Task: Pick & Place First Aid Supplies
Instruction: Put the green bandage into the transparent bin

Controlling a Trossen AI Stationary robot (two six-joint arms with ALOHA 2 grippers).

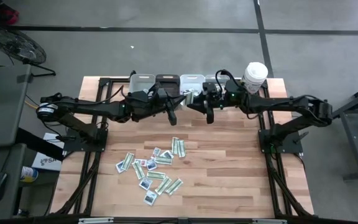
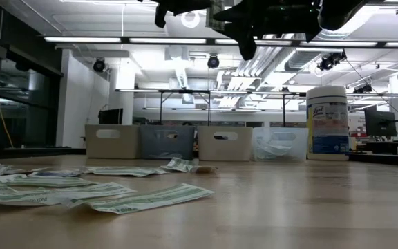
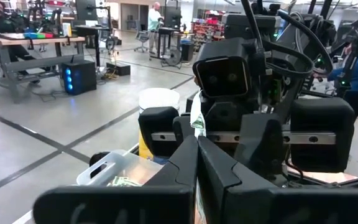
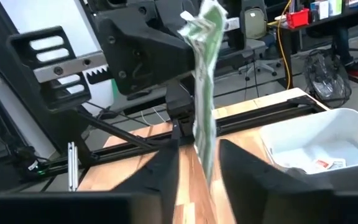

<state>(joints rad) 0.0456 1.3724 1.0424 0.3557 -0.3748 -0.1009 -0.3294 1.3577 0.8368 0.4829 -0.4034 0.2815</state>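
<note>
A narrow green-and-white packet [image 4: 204, 93] stands upright in the air over the row of bins, with my left gripper [image 3: 197, 158] shut on it. My right gripper [image 4: 199, 165] faces the left one from the table's right. It is open, with one finger on either side of the packet's lower part, and a gap still shows beside the strip. In the high view the two grippers meet tip to tip, left gripper [image 1: 182, 99] and right gripper [image 1: 196, 101]. Several more packets [image 1: 154, 169] lie flat and scattered on the wooden table. My left gripper pinches the packet strip [image 3: 196, 124] between its two shut fingers, which are level and come from the table's left, across the strip. The strip stands upright with its crumpled top end [image 4: 199, 22] above the fingers. It is lifted high above the table.
Four small bins stand in a row at the far edge: a pale one [image 2: 112, 142], a dark one [image 2: 168, 142], a white one [image 2: 224, 143] and a clear one [image 2: 278, 144]. A tall white canister [image 2: 327, 123] stands to their right. Bare wood lies right of the packets.
</note>
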